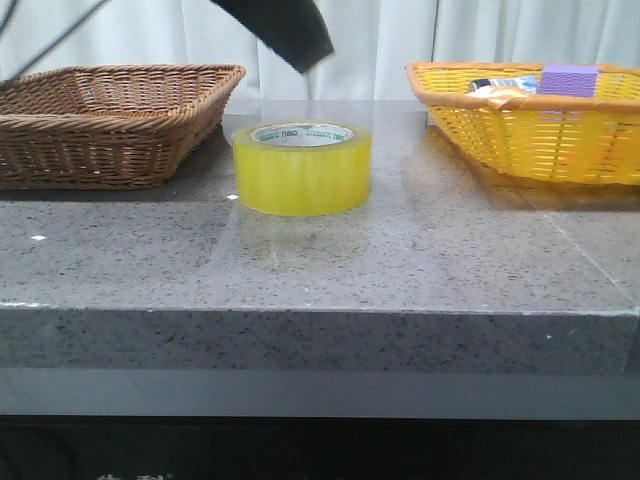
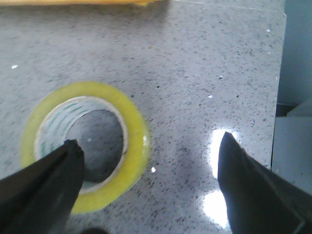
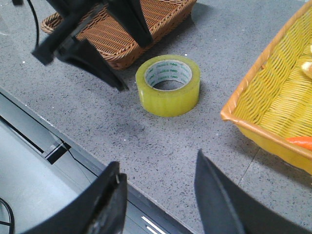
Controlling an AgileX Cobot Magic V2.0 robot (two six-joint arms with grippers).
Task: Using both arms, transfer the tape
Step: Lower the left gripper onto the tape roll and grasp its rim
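Front view: the tape [image 1: 302, 167] stands flat on the table [image 1: 400, 260] between my two baskets. Left wrist: my left gripper [image 2: 148, 156] hangs spread wide above it. Right wrist: my right gripper [image 3: 158, 183] gapes, empty, well apart.

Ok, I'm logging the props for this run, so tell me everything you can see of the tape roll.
The tape is a wide roll of translucent yellow packing tape with a white inner core carrying small green print. It lies flat on its side face, hole upward, on the grey speckled table, between the brown wicker basket and the yellow basket, touching neither. The open left gripper hovers above it; nothing grips it.
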